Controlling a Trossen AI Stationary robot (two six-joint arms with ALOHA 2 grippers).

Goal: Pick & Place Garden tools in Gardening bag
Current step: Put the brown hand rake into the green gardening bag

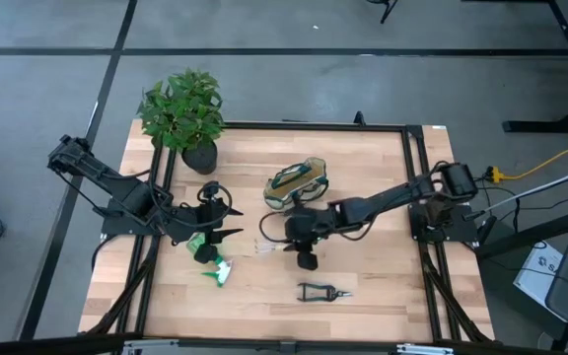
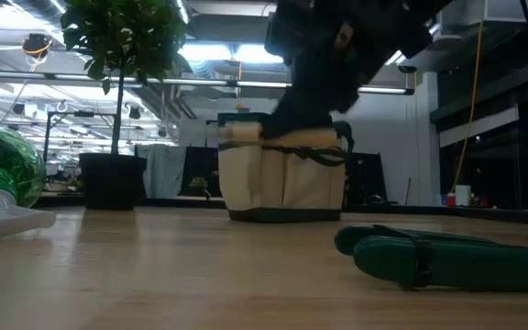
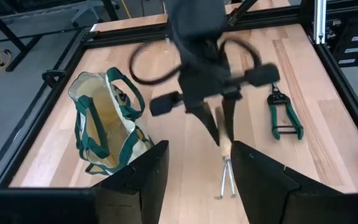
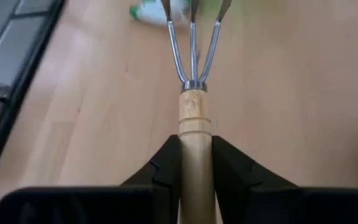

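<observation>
The wooden-handled rake (image 3: 226, 155) is in my right gripper (image 1: 286, 240), which is shut on its handle just near of the cream-and-green gardening bag (image 1: 299, 182). The bag (image 3: 104, 127) stands open on the table. Its metal tines (image 4: 193, 50) point toward the table's left. My left gripper (image 1: 223, 225) hangs open left of the rake, holding nothing. Pruning shears (image 1: 323, 292) with green handles lie flat near the front edge. A bright green and white piece (image 1: 212, 264) lies below my left gripper. My right gripper pinches the rake's wooden handle (image 4: 194, 134) between its two fingers, behind the metal collar. The fingers lie along the handle and slant down from the table's right. The rake slopes down toward its tines (image 3: 227, 183), and its handle (image 2: 291, 137) is held above the tabletop.
A potted leafy plant (image 1: 185, 113) stands at the far left corner. A black frame rail (image 1: 417, 177) runs along the table's edges. Bare wood lies between the bag and the shears (image 3: 283, 118).
</observation>
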